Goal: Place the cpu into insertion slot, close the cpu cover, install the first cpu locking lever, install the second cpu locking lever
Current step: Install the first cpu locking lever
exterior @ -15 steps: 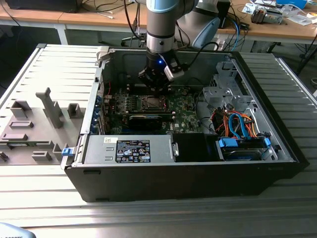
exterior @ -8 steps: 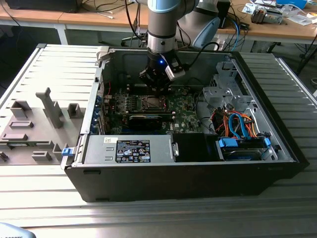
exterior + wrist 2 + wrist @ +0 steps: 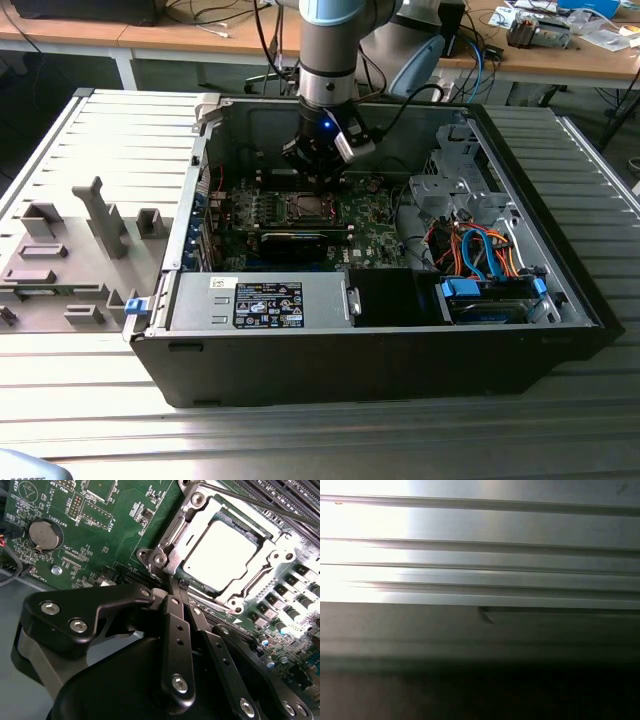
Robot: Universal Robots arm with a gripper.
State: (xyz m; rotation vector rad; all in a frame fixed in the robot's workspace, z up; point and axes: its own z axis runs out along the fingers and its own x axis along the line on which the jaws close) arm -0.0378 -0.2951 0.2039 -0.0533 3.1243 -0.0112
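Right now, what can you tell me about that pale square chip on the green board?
The cpu is a flat square chip with a pale silver-grey metal top, glaring under the light. It lies level in the insertion slot, and the cpu cover, a thin silver frame, sits down around its edges. The hand hovers just beside one corner of the socket without touching the chip.

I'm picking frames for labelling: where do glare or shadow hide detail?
In the second wrist view, the cpu top is washed out white by glare, and the gripper is a dark mass. In the first wrist view, a bright patch bleaches one side of the ribbed metal surface, the other edge sinking into shadow.
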